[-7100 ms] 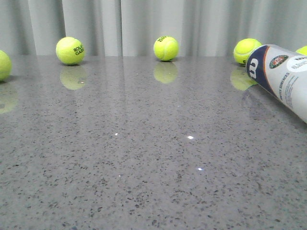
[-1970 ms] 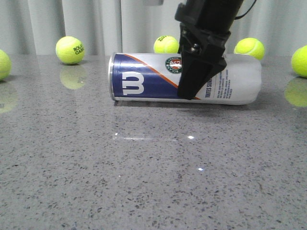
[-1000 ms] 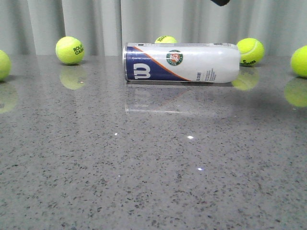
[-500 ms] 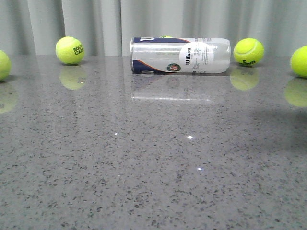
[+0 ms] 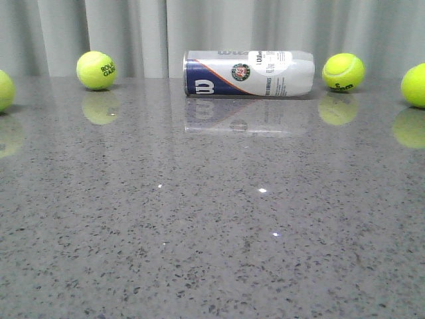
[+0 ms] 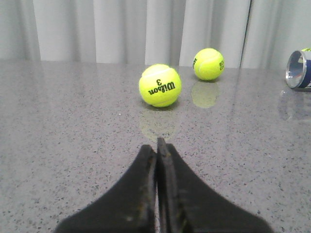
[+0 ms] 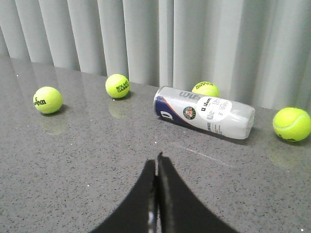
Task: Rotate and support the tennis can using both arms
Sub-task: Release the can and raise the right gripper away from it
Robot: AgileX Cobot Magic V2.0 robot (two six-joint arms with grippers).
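Note:
The tennis can lies on its side at the back of the grey table, against the curtain, navy "W" end to the left. It also shows in the right wrist view, and its metal end shows at the edge of the left wrist view. No gripper shows in the front view. My left gripper is shut and empty over bare table, far from the can. My right gripper is shut and empty, well short of the can.
Yellow-green tennis balls stand along the back: one at left, one right of the can, one at each edge. Another ball sits behind the can. A ball lies ahead of my left gripper.
The can has rolled back toward the curtain and turned about its axis, so the W faces front again. The black gripper seen over it earlier has left the front view.

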